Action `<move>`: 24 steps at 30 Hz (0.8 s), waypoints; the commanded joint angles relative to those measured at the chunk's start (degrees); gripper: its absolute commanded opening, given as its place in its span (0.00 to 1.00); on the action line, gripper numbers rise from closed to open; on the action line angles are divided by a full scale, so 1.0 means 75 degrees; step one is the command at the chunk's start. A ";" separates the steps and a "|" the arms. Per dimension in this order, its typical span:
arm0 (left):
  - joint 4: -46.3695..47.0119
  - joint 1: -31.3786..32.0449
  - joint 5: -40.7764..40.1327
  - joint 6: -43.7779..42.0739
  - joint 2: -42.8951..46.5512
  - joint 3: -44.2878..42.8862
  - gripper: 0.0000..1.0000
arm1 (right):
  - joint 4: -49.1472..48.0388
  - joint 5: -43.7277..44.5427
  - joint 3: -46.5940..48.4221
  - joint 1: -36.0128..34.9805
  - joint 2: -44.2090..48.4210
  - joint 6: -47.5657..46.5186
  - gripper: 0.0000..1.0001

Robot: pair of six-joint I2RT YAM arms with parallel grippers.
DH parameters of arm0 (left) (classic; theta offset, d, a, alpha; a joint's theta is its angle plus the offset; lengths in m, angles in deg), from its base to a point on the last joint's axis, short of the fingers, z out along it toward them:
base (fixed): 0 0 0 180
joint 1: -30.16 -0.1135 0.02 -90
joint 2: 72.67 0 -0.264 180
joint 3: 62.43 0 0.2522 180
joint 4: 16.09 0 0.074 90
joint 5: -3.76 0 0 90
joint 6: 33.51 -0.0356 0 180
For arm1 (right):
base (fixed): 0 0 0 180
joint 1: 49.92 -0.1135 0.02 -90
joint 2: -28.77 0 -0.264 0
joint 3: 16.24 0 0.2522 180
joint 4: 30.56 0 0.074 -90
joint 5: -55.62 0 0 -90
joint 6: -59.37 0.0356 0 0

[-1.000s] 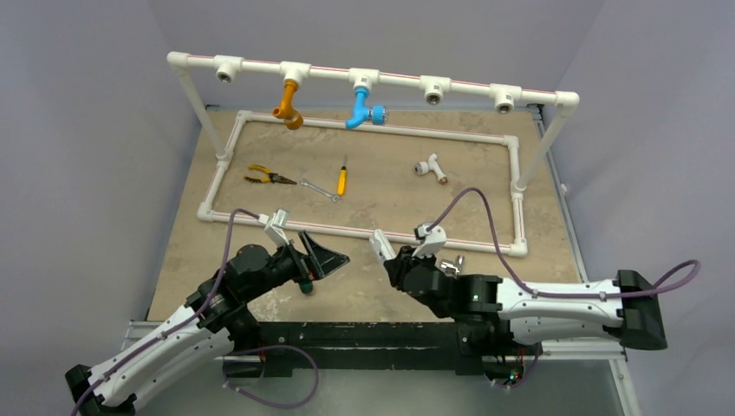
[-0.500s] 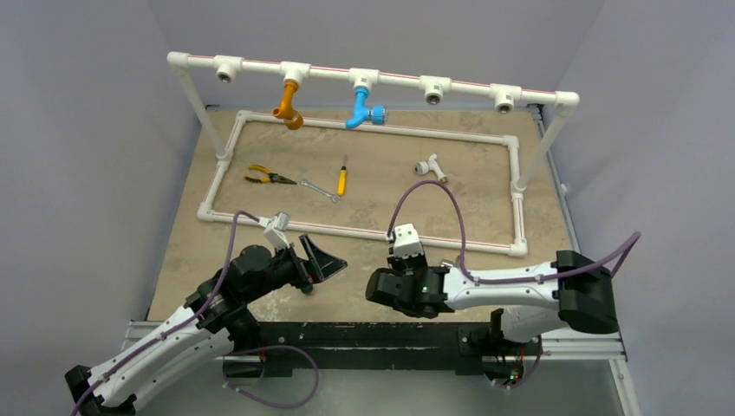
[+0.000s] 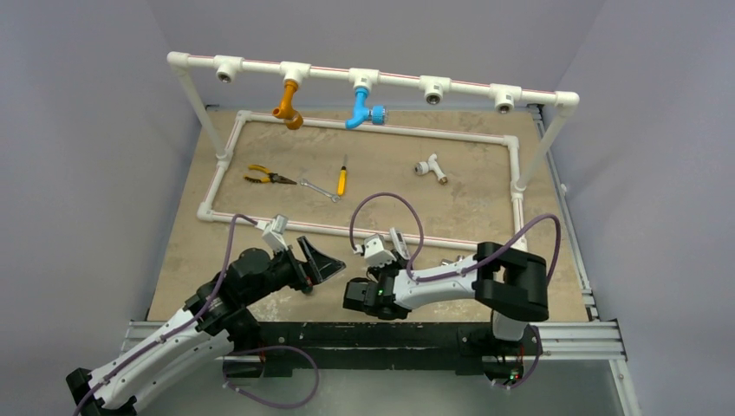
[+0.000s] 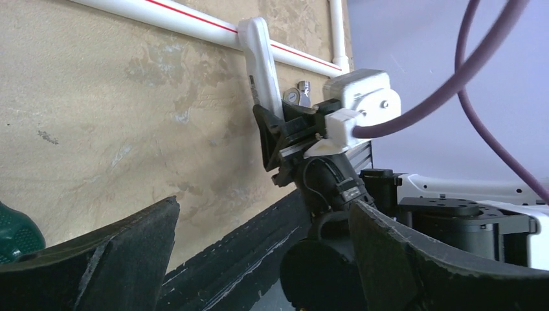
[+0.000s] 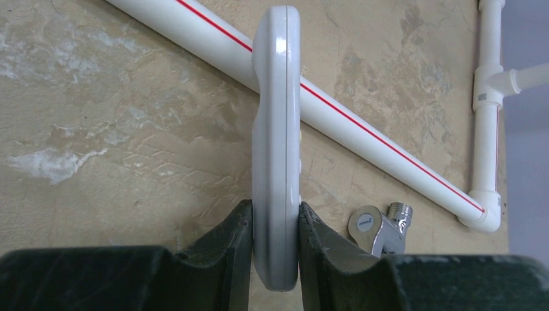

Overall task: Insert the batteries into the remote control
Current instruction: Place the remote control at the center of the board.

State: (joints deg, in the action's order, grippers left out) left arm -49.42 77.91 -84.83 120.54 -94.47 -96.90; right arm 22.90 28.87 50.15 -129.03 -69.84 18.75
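My right gripper [image 5: 275,210] is shut on the remote control [image 5: 277,129], a white handset seen edge-on and standing upright above the tan table. In the top view the right gripper [image 3: 392,260] holds the remote [image 3: 399,243] near the table's front middle. My left gripper [image 3: 322,260] is open and empty, a short way left of it. In the left wrist view the remote [image 4: 262,61] rises from the right gripper's black fingers [image 4: 278,139], ahead of my open left gripper [image 4: 259,259]. The batteries are not in view.
A chrome tap fitting [image 5: 379,230] lies just right of the remote. A white pipe frame [image 3: 364,130] rings the table; its front rail [image 5: 362,123] runs behind the remote. Pliers [image 3: 264,177], a wrench [image 3: 319,189], a yellow-handled screwdriver [image 3: 341,179] and a white fitting [image 3: 430,166] lie inside.
My right arm has folded back, lowering the remote but barely moving it sideways. The left arm has barely moved.
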 commanded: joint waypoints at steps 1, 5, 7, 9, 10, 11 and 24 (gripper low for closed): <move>0.0092 0.0022 -0.0024 0.0069 0.0089 -0.0053 1.00 | -0.0129 -0.0143 0.0402 -0.0004 -0.0429 -0.0172 0.26; 0.0068 0.0023 -0.0032 0.0051 0.0082 -0.0069 1.00 | -0.0393 -0.0314 0.0457 -0.0004 -0.0690 -0.0361 0.32; 0.0075 0.0021 -0.0036 0.0061 0.0062 -0.0070 1.00 | -0.0475 -0.0380 0.0444 -0.0009 -0.0709 -0.0392 0.35; 0.0115 0.0021 -0.0027 0.0111 0.0049 -0.0054 1.00 | -0.0681 -0.0465 0.0304 -0.0004 -0.0597 -0.0496 0.41; 0.0165 0.0021 -0.0018 0.0144 0.0048 -0.0031 1.00 | -0.0844 -0.0521 0.0211 -0.0001 -0.0494 -0.0607 0.42; 0.0215 0.0023 -0.0014 0.0168 0.0040 -0.0008 1.00 | -0.1030 -0.0601 0.0108 0.0000 -0.0379 -0.0697 0.45; 0.0084 0.0021 -0.0128 0.0190 0.0102 -0.0048 1.00 | -0.4256 -0.2271 -0.1374 0.0054 0.1964 -0.2438 0.68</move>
State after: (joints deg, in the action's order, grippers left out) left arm -49.27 77.91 -85.03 121.54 -94.23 -96.90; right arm 2.66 17.13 42.91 -128.99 -61.58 5.90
